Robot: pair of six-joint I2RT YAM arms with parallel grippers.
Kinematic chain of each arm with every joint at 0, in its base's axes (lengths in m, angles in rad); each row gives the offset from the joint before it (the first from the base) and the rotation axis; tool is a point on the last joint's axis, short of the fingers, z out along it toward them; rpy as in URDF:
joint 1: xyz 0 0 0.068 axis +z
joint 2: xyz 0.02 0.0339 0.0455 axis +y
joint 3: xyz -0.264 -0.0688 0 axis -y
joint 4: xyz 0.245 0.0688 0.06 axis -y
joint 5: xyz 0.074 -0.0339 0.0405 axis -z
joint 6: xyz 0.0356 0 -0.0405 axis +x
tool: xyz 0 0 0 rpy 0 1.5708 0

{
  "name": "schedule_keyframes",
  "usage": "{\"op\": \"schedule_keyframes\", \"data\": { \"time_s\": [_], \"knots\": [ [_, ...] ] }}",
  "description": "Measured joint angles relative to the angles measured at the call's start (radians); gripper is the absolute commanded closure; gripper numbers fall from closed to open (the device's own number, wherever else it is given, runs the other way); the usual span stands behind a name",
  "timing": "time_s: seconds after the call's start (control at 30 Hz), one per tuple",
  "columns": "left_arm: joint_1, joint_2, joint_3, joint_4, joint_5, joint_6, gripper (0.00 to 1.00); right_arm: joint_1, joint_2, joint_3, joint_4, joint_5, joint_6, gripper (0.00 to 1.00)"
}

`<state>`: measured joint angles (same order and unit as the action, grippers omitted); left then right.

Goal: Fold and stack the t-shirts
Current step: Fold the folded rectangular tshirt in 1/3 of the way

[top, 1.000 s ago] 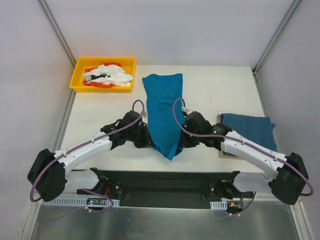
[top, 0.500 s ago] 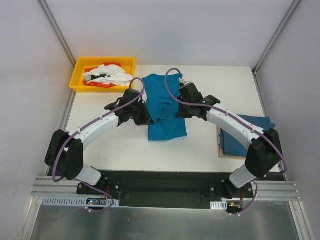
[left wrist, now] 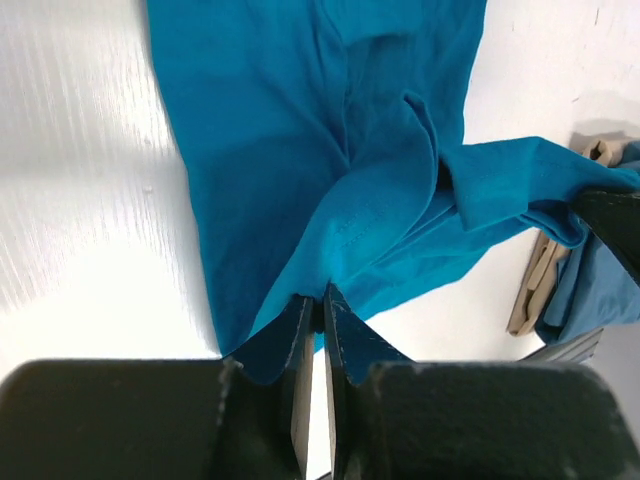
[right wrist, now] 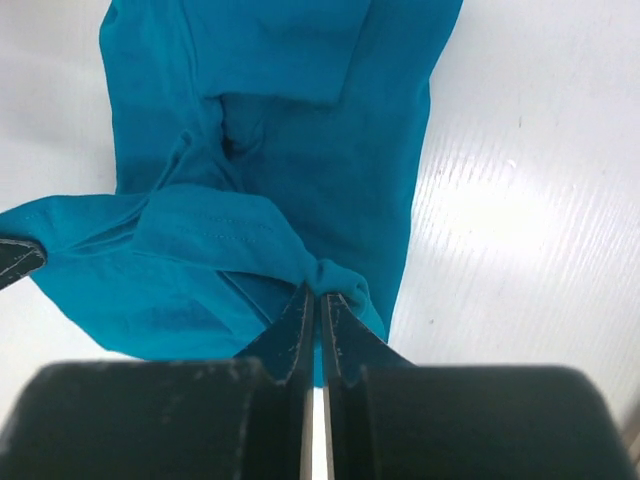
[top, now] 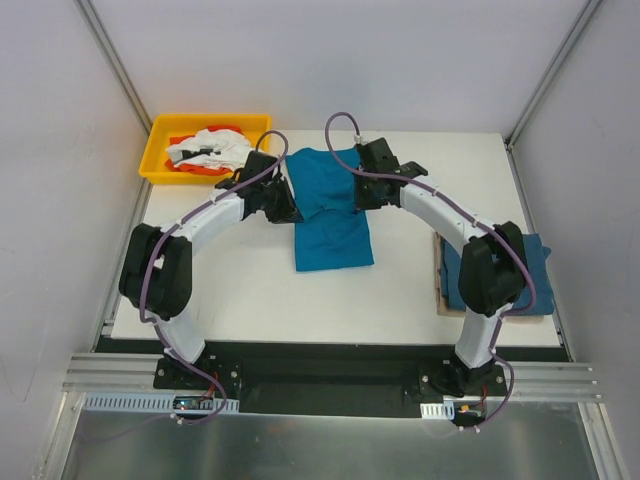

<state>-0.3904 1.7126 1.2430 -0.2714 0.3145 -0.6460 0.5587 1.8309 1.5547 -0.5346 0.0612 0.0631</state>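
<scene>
Teal t-shirt [top: 333,225] lies mid-table, far part spread flat toward the back edge, near part doubled over on top, so from above we see a short rectangle with a straight near hem. We note the left gripper [left wrist: 312,300] at the cloth's left side, jaws nearly together, pinching a thin fold of the fabric. Its wrist view shows the cloth rising in a ridge from the table to the fingertips. The right gripper [right wrist: 312,298] is at the cloth's right side, jaws likewise narrow, nipping a small bunch of the same shirt. Both arms reach far forward and arch inward over the white table [top: 430,170]. Well apart, at the table's right edge, a darker blue folded t-shirt [top: 455,275] rests on a tan board [top: 439,285], partly hidden by the right arm. At far left, a yellow bin [top: 200,177] holds white and orange cloths [top: 215,148].
</scene>
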Motion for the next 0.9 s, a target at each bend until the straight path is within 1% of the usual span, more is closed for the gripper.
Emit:
{"op": "schedule_keyframes", "data": {
  "time_s": [0.17, 0.27, 0.3, 0.37, 0.4, 0.43, 0.47, 0.5, 0.53, 0.6, 0.63, 0.67, 0.7, 0.73, 0.77, 0.83, 0.87, 0.9],
  "knots": [
    [0.019, 0.077, 0.066, 0.000, 0.004, 0.016, 0.94, -0.029, 0.098, 0.082, -0.001, -0.043, -0.024, 0.99],
    [0.035, 0.121, 0.097, -0.001, 0.021, 0.024, 0.91, -0.045, 0.167, 0.136, 0.004, -0.079, -0.029, 0.99],
    [0.043, 0.140, 0.107, 0.000, 0.023, 0.027, 0.88, -0.052, 0.190, 0.149, 0.005, -0.089, -0.029, 0.99],
    [0.055, 0.166, 0.115, 0.001, 0.025, 0.031, 0.78, -0.065, 0.224, 0.168, 0.005, -0.106, -0.029, 0.98],
    [0.059, 0.178, 0.118, -0.002, 0.025, 0.034, 0.62, -0.072, 0.243, 0.178, 0.004, -0.113, -0.029, 0.96],
    [0.063, 0.188, 0.123, -0.003, 0.025, 0.037, 0.52, -0.080, 0.259, 0.188, 0.004, -0.121, -0.029, 0.89],
    [0.065, 0.198, 0.127, -0.004, 0.025, 0.045, 0.45, -0.086, 0.273, 0.195, 0.005, -0.127, -0.029, 0.84],
    [0.069, 0.208, 0.133, -0.003, 0.025, 0.052, 0.36, -0.090, 0.281, 0.198, 0.005, -0.130, -0.027, 0.77],
    [0.071, 0.215, 0.138, -0.005, 0.026, 0.058, 0.29, -0.095, 0.288, 0.198, 0.004, -0.132, -0.028, 0.67],
    [0.072, 0.219, 0.144, -0.005, 0.026, 0.067, 0.20, -0.103, 0.291, 0.198, 0.000, -0.134, -0.023, 0.62],
    [0.071, 0.219, 0.148, -0.006, 0.031, 0.068, 0.01, -0.106, 0.291, 0.198, -0.001, -0.134, -0.027, 0.46],
    [0.071, 0.219, 0.153, -0.005, 0.039, 0.072, 0.01, -0.106, 0.291, 0.198, 0.002, -0.134, -0.025, 0.40],
    [0.071, 0.218, 0.154, -0.001, 0.044, 0.080, 0.01, -0.108, 0.290, 0.198, 0.005, -0.134, -0.021, 0.37],
    [0.071, 0.215, 0.154, -0.002, 0.050, 0.083, 0.01, -0.108, 0.290, 0.196, 0.007, -0.133, -0.019, 0.31],
    [0.071, 0.211, 0.152, -0.003, 0.051, 0.083, 0.01, -0.108, 0.288, 0.192, 0.008, -0.133, -0.016, 0.29],
    [0.071, 0.188, 0.135, -0.002, 0.052, 0.086, 0.01, -0.108, 0.269, 0.164, 0.016, -0.134, -0.006, 0.20],
    [0.071, 0.172, 0.122, -0.002, 0.052, 0.086, 0.01, -0.108, 0.256, 0.147, 0.018, -0.135, -0.003, 0.19],
    [0.071, 0.145, 0.098, 0.001, 0.052, 0.086, 0.01, -0.108, 0.235, 0.122, 0.018, -0.138, 0.002, 0.10]
  ]
}}
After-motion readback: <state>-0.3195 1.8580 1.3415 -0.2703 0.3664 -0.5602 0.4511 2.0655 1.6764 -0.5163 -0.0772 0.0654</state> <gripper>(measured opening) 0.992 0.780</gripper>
